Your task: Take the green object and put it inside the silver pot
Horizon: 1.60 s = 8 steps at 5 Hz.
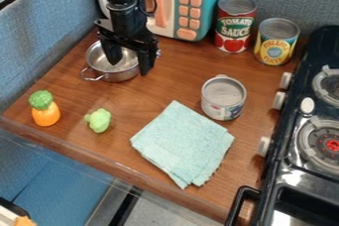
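Black two-finger tool (130, 68) wide at shiny silver metal pot (122, 76), so lift clear, ctr. over lumpy light-green toy (99, 120), lower vert. & pinch gently mid-body.

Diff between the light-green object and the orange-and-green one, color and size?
Color: the light-green object is green throughout; the orange-and-green one has an orange body and a darker green top.
Size: the light-green object looks smaller than the orange-and-green one.
Shared: both are on the wooden counter, outside the pot.
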Motion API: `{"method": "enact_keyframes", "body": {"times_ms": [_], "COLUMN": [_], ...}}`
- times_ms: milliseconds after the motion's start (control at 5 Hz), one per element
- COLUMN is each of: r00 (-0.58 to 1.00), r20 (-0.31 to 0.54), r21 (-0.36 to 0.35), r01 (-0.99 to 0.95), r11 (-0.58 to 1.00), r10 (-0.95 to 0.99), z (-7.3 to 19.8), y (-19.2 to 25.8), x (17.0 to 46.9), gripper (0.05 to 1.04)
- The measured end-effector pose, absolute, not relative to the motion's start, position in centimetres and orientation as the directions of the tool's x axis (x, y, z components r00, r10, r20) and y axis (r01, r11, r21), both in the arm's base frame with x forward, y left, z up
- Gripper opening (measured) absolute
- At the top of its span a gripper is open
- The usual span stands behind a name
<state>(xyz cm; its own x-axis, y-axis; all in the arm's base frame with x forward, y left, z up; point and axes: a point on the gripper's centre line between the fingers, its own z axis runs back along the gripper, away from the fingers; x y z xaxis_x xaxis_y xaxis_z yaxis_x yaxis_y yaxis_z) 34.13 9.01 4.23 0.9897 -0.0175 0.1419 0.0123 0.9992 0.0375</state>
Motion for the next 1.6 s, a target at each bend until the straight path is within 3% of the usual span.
{"method": "enact_keyframes", "body": {"times_ms": [200, 400, 600, 1000, 1400, 1600], "r00": [0.995, 0.998, 0.999, 0.999, 0.998, 0.996], "r20": [0.1, 0.061, 0.051, 0.03, 0.002, 0.01], "r21": [0.019, -0.044, -0.048, -0.013, 0.059, 0.089], "r01": [0.016, 0.018, 0.021, 0.021, 0.069, 0.082], "r11": [1.0, 0.999, 0.999, 1.0, 0.996, 0.993], "r10": [-0.018, -0.015, -0.018, -0.02, -0.069, -0.084], "z": [2.7, 1.5, 1.3, 0.1, -2.1, -2.2], "y": [8.8, 8.9, 9.6, 11.2, 10.4, 10.3], "x": [33.6, 31.6, 29.8, 26.0, 25.6, 25.9], "gripper": [1.0, 1.0, 1.0, 0.999, 1.0, 0.936]}}
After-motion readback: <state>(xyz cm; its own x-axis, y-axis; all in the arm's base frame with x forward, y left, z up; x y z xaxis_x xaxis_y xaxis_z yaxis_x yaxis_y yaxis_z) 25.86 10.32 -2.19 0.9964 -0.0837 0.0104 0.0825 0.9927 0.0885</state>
